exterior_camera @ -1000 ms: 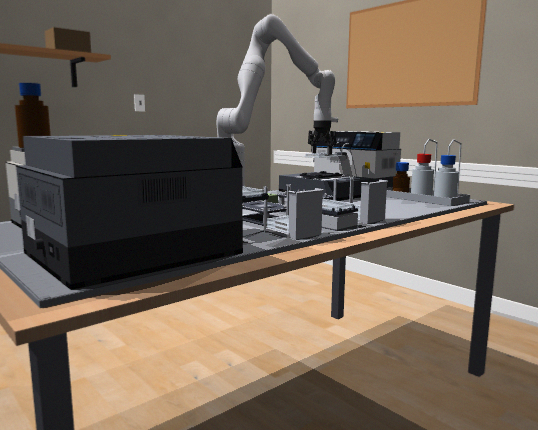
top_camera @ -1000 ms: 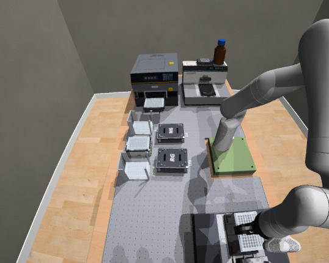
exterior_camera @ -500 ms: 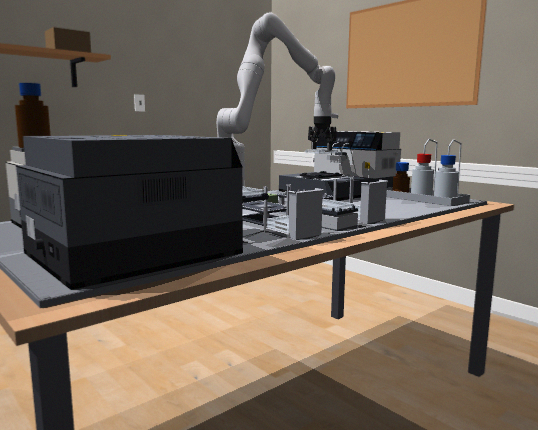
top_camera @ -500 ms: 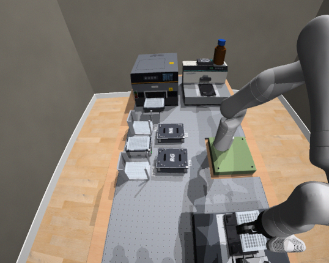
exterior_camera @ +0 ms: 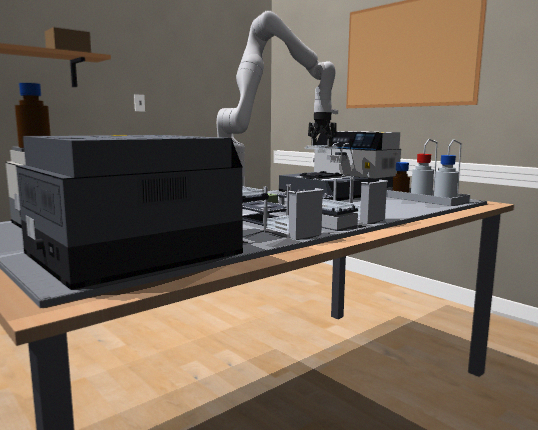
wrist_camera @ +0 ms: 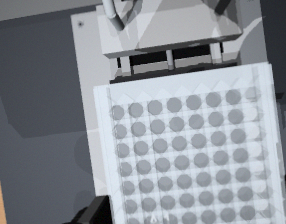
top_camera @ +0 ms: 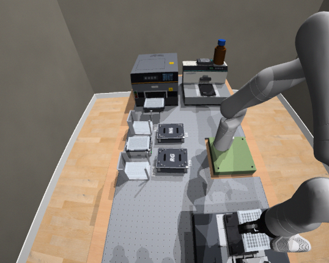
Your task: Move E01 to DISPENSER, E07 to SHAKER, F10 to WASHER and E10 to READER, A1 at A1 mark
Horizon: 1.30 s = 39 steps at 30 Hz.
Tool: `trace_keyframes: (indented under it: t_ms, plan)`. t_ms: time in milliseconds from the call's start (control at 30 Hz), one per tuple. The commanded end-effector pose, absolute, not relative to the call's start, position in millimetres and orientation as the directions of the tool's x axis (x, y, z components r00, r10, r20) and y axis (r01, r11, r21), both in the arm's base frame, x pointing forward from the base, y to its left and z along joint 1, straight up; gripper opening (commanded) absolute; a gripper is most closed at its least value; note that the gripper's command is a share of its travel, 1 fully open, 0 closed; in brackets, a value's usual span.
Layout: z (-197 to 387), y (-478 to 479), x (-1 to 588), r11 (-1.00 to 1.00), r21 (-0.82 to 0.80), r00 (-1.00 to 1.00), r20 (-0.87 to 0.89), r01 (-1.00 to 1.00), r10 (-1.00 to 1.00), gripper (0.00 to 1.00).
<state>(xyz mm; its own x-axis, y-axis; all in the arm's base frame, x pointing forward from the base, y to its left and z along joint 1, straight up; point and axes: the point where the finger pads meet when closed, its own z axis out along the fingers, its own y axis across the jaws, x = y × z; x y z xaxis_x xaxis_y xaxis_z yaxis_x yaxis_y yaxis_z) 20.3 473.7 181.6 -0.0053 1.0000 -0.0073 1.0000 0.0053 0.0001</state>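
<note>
The top view shows the plate point(top_camera: 255, 240) point(exterior_camera: 315, 147) point(wrist_camera: 179, 145) above the front of what I take for the washer point(top_camera: 205, 232) point(exterior_camera: 390, 162) point(wrist_camera: 169, 37), with the gripper point(top_camera: 249, 230) point(exterior_camera: 322, 141) point(wrist_camera: 196, 204) over it, spread wide yet pinching the plate by two opposite sides. That grip probably suits a level carry, leaving the wells untouched and the underside free for seating. The plate is likely E01, held high to clear the washer's locators. Its goal would be the dispenser point(top_camera: 205, 76), across the bench from the washer, whose dark nest point(top_camera: 207, 89) bears no plate. The plate looks pale, translucent and roughly level, a rectangle with neat rows of round grey wells and a raised rim; its label is too faint to read surely.
</note>
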Motion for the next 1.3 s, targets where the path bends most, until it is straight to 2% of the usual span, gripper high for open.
trace_keyframes:
  t_ms: [0,400,1267]
  plan:
    - [185,474,20,0.005,0.0,-0.005,-0.005,1.0,1.0,0.94]
    - [188,467,20,0.029,0.0,-0.029,-0.005,1.0,1.0,0.94]
    - [188,387,22,0.264,-0.002,-0.264,-0.006,0.965,0.965,0.94]
